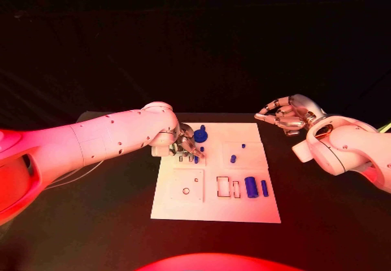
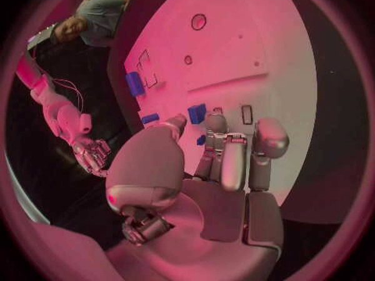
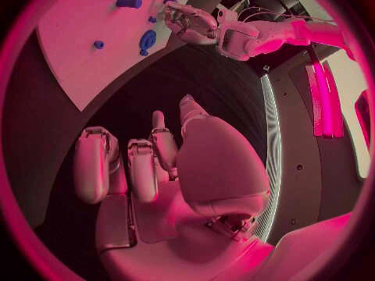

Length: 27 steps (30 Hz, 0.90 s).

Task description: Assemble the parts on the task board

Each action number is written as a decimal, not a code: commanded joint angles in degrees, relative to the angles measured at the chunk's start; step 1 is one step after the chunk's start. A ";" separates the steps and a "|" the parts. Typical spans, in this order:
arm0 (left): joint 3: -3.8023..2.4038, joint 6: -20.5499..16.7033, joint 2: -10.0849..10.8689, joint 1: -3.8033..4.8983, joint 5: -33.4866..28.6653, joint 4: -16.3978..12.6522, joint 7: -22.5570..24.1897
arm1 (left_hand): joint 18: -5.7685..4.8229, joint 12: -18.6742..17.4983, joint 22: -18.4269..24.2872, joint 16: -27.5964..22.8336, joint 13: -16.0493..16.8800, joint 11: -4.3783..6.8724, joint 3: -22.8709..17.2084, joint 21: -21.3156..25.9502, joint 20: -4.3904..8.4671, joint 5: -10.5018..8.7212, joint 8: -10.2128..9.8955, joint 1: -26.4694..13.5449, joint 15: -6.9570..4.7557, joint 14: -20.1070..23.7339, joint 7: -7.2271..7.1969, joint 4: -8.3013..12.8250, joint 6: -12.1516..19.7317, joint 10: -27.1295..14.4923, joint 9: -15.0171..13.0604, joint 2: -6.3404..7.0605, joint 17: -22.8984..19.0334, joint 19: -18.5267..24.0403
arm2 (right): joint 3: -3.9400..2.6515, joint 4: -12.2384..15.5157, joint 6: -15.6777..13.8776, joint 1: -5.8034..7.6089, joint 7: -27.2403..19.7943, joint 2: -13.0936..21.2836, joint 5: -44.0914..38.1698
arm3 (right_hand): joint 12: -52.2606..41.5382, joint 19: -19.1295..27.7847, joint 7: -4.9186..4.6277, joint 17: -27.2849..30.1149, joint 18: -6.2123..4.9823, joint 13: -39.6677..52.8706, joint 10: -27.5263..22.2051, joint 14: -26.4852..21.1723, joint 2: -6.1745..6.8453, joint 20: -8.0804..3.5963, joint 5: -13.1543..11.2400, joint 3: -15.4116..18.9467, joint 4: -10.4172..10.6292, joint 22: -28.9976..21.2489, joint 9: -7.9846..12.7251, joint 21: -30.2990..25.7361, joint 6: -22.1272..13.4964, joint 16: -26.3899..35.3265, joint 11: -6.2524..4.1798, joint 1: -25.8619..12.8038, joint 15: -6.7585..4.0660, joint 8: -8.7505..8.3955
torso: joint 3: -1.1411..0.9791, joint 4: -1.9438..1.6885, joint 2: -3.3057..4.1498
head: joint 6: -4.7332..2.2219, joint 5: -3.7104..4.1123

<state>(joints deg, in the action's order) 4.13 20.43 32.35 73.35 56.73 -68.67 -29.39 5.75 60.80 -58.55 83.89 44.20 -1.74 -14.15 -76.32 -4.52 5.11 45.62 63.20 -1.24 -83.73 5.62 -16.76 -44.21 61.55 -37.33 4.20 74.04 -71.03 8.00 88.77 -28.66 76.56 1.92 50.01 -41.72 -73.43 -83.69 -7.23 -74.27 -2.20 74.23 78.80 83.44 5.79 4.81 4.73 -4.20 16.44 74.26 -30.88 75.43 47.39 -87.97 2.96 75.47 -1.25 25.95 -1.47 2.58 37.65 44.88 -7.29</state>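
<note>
The white task board (image 1: 213, 199) lies mid-table. My left hand (image 1: 184, 147) is low over its far left part, thumb and fingers open above a small blue part (image 2: 200, 140) by the narrow slots (image 2: 247, 114). A bigger blue block (image 2: 197, 113) sits just past the fingertips. A round blue part (image 1: 200, 135) stands beside the hand. Two small blue pegs (image 1: 233, 159) stand further right, and two blue cylinders (image 1: 252, 187) lie near the board's right edge. My right hand (image 1: 285, 116) hovers off the board's far right corner, fingers loosely bent, holding nothing.
Rectangular recesses (image 1: 222, 186) and a round hole (image 1: 186, 191) mark the board's near half. Black table (image 1: 98, 226) surrounds the board. In the right wrist view the board (image 3: 86, 19) and my left hand (image 3: 191, 22) lie beyond my right hand (image 3: 156, 162).
</note>
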 commanded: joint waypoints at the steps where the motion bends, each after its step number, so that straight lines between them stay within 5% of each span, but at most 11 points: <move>1: 0.00 -0.18 -0.03 -0.01 -0.32 -0.18 0.09 | 0.32 0.65 -1.01 0.90 0.43 0.16 0.59 -1.04 0.00 0.04 0.73 0.65 -0.39 -1.48 -0.15 0.05 0.30 0.08 -1.07 -0.63 6.69 0.16 | -0.02 -0.05 0.20 0.01 0.01 -0.09 -0.17 | 0.36 -0.19 0.11 -10.99 -1.14 3.15 -0.39 5.32 -0.57 -0.33 -0.52 2.05 0.14 6.80 -0.93 -0.66 -0.60 0.83 -0.39 -0.77 -0.26 0.92 | -0.03 0.05 0.01 | -0.06 -0.06; 12: 0.00 0.22 0.00 -0.02 -1.72 -0.15 0.12 | 0.27 1.02 -1.66 1.18 0.77 0.42 -2.58 -1.49 -0.03 0.02 0.19 5.70 -0.58 -1.66 -0.44 0.30 0.29 0.19 -1.99 -2.41 7.08 0.13 | 0.00 -0.21 0.49 0.00 0.19 -0.28 -0.26 | 0.28 -0.21 0.10 -10.97 -1.13 3.21 -0.33 5.32 -0.64 -0.32 -0.52 2.08 0.13 6.83 -0.98 -0.63 -0.64 0.85 -0.39 -0.81 -0.25 0.96 | -0.08 0.04 0.08 | 0.05 -0.02; 27: 0.02 1.20 0.02 -0.01 -1.92 0.17 0.03 | 0.26 1.06 -1.81 1.24 0.84 0.52 -4.23 -1.60 0.01 0.05 -0.07 7.43 -0.65 -1.71 -0.53 0.40 0.21 0.23 -2.34 -2.28 7.18 0.17 | 0.03 -0.37 0.65 0.00 0.24 -0.41 -0.28 | 0.27 -0.22 0.10 -10.96 -1.12 3.22 -0.32 5.31 -0.71 -0.31 -0.52 2.10 0.09 6.83 -1.03 -0.63 -0.70 0.86 -0.38 -0.80 -0.25 1.01 | -0.05 0.07 0.10 | 0.32 0.05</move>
<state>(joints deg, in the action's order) 4.14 21.47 32.42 73.35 54.83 -68.48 -29.39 5.74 60.81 -59.23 84.29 44.22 -1.73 -16.15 -76.98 -4.52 5.11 45.58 69.73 -1.25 -83.73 5.60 -16.82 -44.22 61.55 -38.61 1.81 74.04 -71.03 8.04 88.41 -28.17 76.55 2.23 49.66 -41.88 -73.44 -83.69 -7.33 -74.27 -2.20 74.23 78.80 83.44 5.79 4.81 4.73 -4.20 16.44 74.26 -31.14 75.43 47.29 -87.97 2.96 75.47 -1.25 25.95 -1.53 2.63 37.74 45.15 -7.26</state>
